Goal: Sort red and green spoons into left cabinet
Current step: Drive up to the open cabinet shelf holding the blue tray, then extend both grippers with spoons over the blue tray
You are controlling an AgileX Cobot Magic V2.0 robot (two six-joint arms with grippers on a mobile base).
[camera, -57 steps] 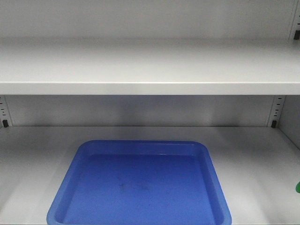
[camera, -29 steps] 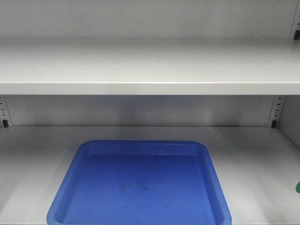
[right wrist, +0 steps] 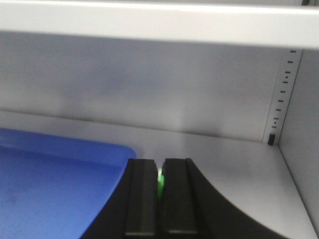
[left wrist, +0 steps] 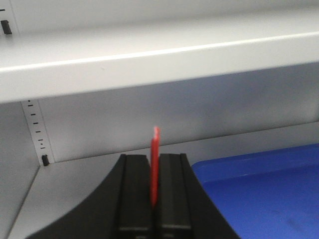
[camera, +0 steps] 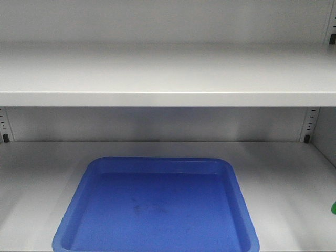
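My left gripper (left wrist: 155, 158) is shut on a red spoon (left wrist: 155, 167), seen edge-on and sticking up past the fingertips. It hovers in front of the lower shelf, facing the part just left of the blue tray (left wrist: 259, 189). My right gripper (right wrist: 160, 162) is shut on a green spoon (right wrist: 160, 183), only a sliver showing between the fingers, just right of the blue tray (right wrist: 55, 184). In the front view the blue tray (camera: 157, 165) lies empty on the lower shelf, and a green bit of the green spoon (camera: 333, 208) peeks in at the right edge. Neither gripper shows there.
A grey upper shelf (camera: 168, 79) runs across above the tray. The cabinet's back wall (camera: 157, 123) and side walls with peg-hole strips (camera: 311, 123) close in the lower bay. Bare grey shelf floor (camera: 283, 173) lies on both sides of the tray.
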